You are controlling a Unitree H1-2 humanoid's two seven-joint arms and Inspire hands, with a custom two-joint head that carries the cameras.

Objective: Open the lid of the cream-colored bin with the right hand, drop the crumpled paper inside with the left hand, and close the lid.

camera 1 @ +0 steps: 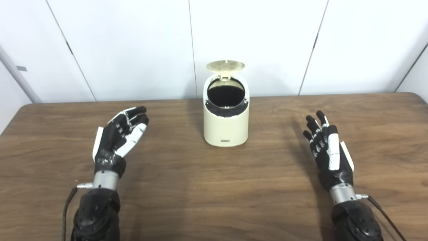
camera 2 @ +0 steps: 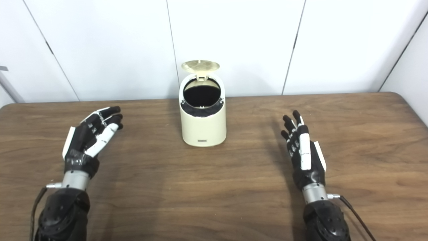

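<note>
- The left hand (camera 1: 118, 139) hovers over the near left part of the worktop (camera 1: 187, 187), palm turned inward, fingers together and half curled, pointing toward the far right; it holds nothing.
- The right hand (camera 1: 329, 152) hovers over the near right part of the worktop, fingers spread and pointing away toward the far edge; it too holds nothing.
- Both hands are well apart from the bin, one on each side of it.
- The cream-colored bin (camera 1: 226, 129) stands upright at the middle of the worktop, toward the far edge.
- Its lid (camera 1: 225, 65) is swung up at the back, leaving the round dark mouth uncovered.
- Behind the worktop stands a white panelled wall (camera 1: 133, 43).
</note>
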